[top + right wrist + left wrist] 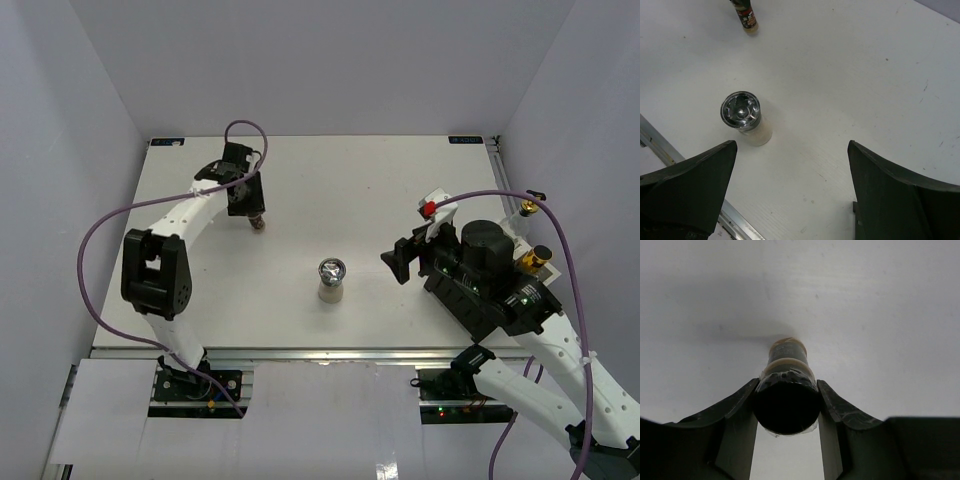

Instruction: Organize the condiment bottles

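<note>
My left gripper [250,212] at the table's back left is shut on a slim black-capped bottle [786,390] with tan contents. It grips the cap, and the bottle hangs tilted with its base near the table [257,224]. That bottle also shows at the top of the right wrist view [748,19]. A chrome-topped shaker [332,277] stands upright mid-table, also in the right wrist view [745,117]. My right gripper [791,152] is open and empty, to the right of the shaker [400,262]. A gold spout [527,207] and a gold-collared, dark-capped bottle [539,258] show behind the right arm.
A white piece with a red top [431,208] sits just behind the right gripper. The right arm's bulk covers the table's right side and whatever lies under it. The table's front metal edge [660,145] runs close to the shaker. Walls enclose the table on three sides.
</note>
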Robot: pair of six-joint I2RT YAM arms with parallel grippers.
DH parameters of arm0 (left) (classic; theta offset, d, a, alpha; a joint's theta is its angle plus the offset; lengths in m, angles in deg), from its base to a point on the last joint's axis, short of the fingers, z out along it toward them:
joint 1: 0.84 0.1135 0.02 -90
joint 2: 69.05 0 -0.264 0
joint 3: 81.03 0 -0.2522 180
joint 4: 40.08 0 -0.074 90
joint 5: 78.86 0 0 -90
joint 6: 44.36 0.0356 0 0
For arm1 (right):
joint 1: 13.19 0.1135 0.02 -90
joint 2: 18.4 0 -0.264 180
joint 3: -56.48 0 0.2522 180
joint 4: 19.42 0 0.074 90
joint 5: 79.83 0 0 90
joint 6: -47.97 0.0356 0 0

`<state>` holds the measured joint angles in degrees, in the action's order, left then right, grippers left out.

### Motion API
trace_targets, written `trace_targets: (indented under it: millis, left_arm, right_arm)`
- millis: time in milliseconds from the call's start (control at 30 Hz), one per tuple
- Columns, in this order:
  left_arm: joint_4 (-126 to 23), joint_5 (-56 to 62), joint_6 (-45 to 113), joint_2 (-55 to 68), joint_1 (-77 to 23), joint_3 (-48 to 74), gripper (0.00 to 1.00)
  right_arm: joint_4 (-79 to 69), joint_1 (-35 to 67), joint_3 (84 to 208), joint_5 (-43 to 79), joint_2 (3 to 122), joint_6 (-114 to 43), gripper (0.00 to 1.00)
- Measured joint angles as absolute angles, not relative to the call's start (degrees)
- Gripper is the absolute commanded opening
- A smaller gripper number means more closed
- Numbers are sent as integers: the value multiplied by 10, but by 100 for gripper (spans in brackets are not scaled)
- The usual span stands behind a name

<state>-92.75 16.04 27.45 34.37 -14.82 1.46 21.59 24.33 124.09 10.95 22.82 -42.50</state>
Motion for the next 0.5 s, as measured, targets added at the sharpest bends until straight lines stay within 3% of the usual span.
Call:
trace_targets:
  millis: [500]
  left_arm:
    - [-973,219,196,74,-319,193,0]
  right_arm:
    - [242,243,1214,124,208,-390,99]
